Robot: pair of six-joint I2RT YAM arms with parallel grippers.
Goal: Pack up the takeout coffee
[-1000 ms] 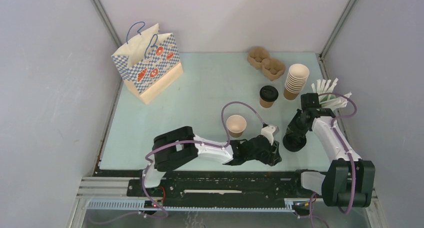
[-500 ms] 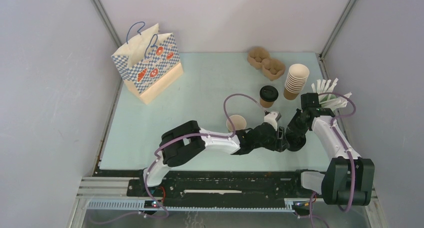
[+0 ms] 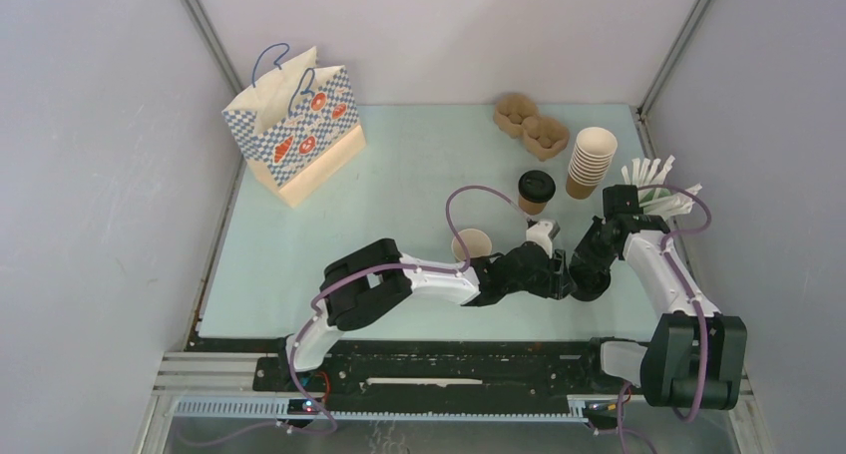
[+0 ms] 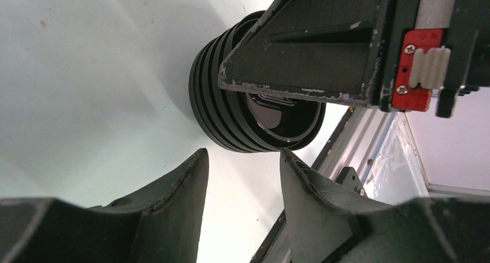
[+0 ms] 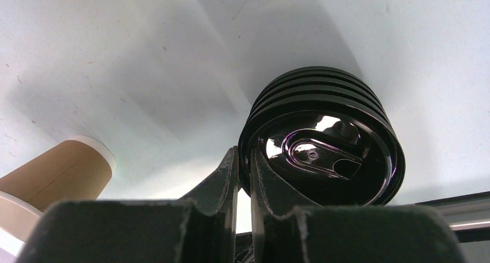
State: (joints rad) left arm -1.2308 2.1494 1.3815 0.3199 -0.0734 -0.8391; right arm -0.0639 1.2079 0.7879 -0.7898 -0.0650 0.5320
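Observation:
One takeout coffee (image 3: 536, 191), a brown paper cup with a black lid, stands mid-table. A lidless brown cup (image 3: 471, 244) (image 5: 55, 176) stands in front of it. A stack of black lids (image 3: 595, 286) (image 4: 231, 110) (image 5: 323, 139) sits at the front right. My right gripper (image 3: 589, 267) (image 5: 244, 154) reaches down onto the stack, its fingers pinched on the left rim of the top lid. My left gripper (image 3: 570, 275) (image 4: 242, 156) lies low beside the stack on its left, open, with nothing between its fingers (image 4: 190, 176).
A checked paper bag (image 3: 294, 125) stands open at the back left. Cardboard cup carriers (image 3: 531, 125), a tall stack of lidless cups (image 3: 591, 162) and a bundle of white wrapped sticks (image 3: 658, 187) fill the back right. The table's front edge (image 4: 341, 136) runs just in front of the lids.
My left arm has moved a little toward the back, still by the lid stack, beside the right gripper. The right gripper has stayed on the lids.

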